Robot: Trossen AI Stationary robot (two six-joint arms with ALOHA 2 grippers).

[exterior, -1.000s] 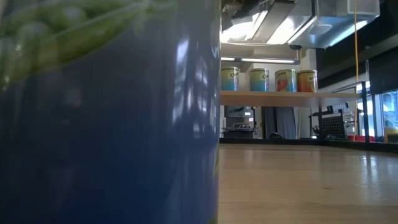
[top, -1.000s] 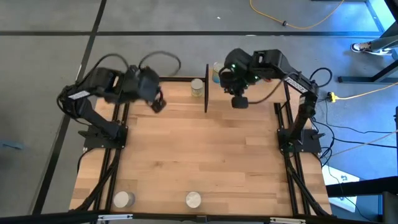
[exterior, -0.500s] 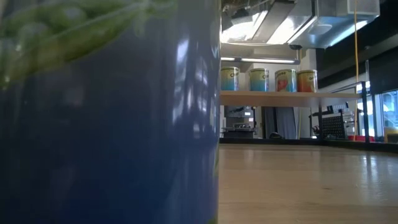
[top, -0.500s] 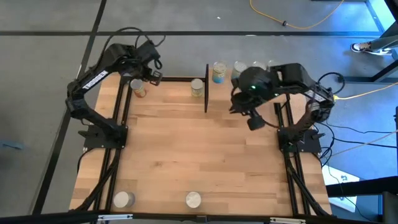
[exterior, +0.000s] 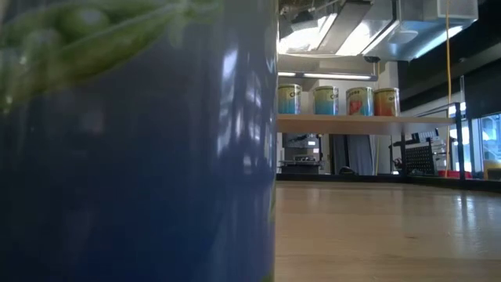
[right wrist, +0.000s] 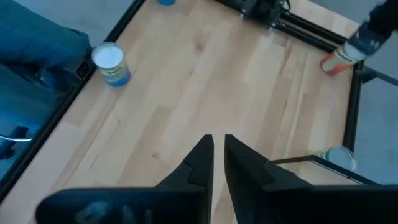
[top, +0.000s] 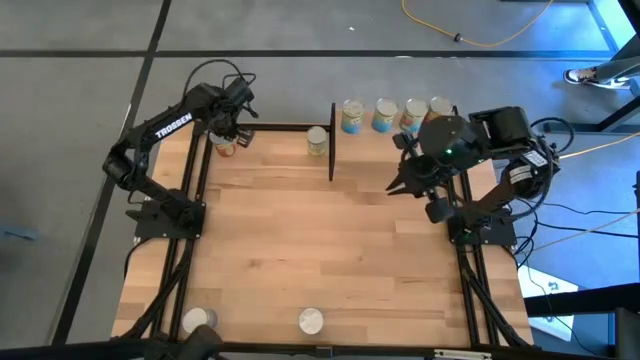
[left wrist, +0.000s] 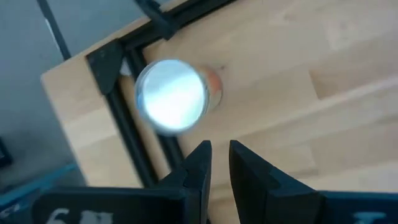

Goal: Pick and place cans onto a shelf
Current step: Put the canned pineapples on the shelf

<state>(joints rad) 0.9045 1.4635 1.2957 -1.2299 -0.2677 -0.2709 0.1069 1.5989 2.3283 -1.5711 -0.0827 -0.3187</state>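
Above the worktop's far-left corner, the left pincer (left wrist: 216, 155) hung nearly closed and empty over an orange-labelled can (left wrist: 172, 96).

The right pincer (right wrist: 213, 151), likewise nearly closed and empty, hovered by the shelf (exterior: 368, 123), which carried four cans (exterior: 337, 100). Four others waited: the orange one, one beside a black divider (top: 331, 140), two (top: 255, 320) at the near edge.

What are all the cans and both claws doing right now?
Left claw: shut, empty, above the orange can.
Orange can: upright on the table's far left corner, not held.
Right claw: shut, empty, over the table's right side.
Shelf cans: four, upright in a row on the shelf.
Middle can: upright on the table, left of the shelf.
Near-edge cans: two, upright, untouched.
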